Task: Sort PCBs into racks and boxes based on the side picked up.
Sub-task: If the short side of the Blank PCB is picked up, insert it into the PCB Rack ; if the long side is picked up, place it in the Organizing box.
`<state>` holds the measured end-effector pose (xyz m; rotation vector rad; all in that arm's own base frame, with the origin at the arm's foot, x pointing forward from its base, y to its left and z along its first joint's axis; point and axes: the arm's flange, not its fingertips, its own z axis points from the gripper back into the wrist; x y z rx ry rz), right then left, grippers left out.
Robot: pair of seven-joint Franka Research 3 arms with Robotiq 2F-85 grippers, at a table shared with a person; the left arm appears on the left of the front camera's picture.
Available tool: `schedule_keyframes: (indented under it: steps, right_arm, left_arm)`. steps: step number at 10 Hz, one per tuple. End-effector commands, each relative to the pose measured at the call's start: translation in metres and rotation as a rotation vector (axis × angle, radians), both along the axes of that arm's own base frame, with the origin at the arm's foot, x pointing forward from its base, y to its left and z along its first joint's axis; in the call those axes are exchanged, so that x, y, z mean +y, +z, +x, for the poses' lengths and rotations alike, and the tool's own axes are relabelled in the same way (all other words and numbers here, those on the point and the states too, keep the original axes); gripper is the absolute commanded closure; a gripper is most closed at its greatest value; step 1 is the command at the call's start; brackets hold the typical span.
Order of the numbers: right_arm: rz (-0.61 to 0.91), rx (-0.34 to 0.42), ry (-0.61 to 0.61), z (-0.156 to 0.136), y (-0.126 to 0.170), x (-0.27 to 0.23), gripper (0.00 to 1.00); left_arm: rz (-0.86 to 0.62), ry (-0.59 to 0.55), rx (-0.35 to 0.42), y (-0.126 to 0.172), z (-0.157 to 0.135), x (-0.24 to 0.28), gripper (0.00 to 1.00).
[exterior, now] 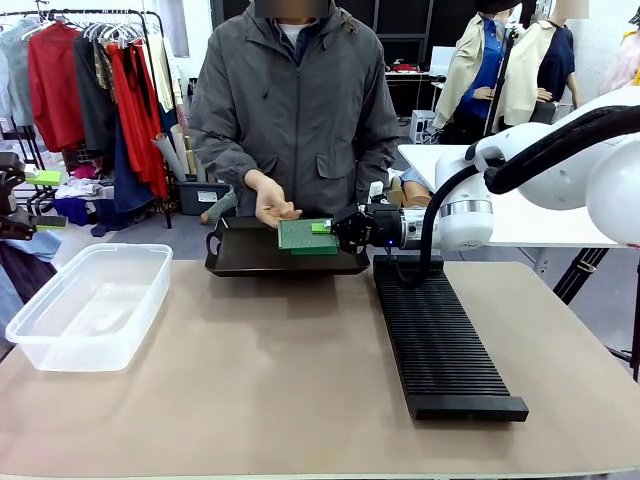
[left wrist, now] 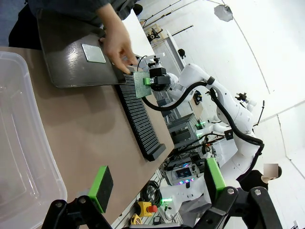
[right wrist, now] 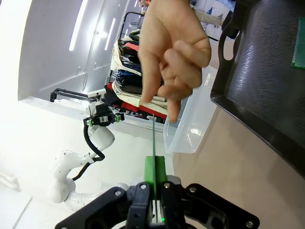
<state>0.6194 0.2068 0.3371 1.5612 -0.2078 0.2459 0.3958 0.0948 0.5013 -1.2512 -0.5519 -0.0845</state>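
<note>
Closest to the robot's side, the left gripper just hangs over the table with its green pads wide apart and nothing between them, I'd guess parked out of the way. The clear tub sits on the left and the long black rack on the right, running away from the robot, probably so each arm has a drop spot. Past the rack's far end, the right gripper is clamped tight on one end of a PCB, held above the black tray. The board sticks straight out from the fingers, long axis across the table toward the left, face tipped up. The person's hand is right at its free end; can't tell if it's touching. Looks like a hand-over, and the end grip leaves most of the board free for slotting. Another board lies flat in the tray.
</note>
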Motion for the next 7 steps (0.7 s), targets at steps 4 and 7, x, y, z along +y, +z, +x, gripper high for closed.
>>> schedule_keyframes:
  steps: [4, 7]
  right_arm:
    - [0.002, -0.006, -0.005, 0.0006, 0.0012, 0.0008, 1.00]
    - [0.002, -0.006, -0.005, 0.0006, 0.0012, 0.0008, 1.00]
  left_arm:
    - [0.001, -0.002, 0.004, 0.0013, -0.0005, 0.0007, 0.00]
    - [0.001, -0.002, 0.004, 0.0013, -0.0005, 0.0007, 0.00]
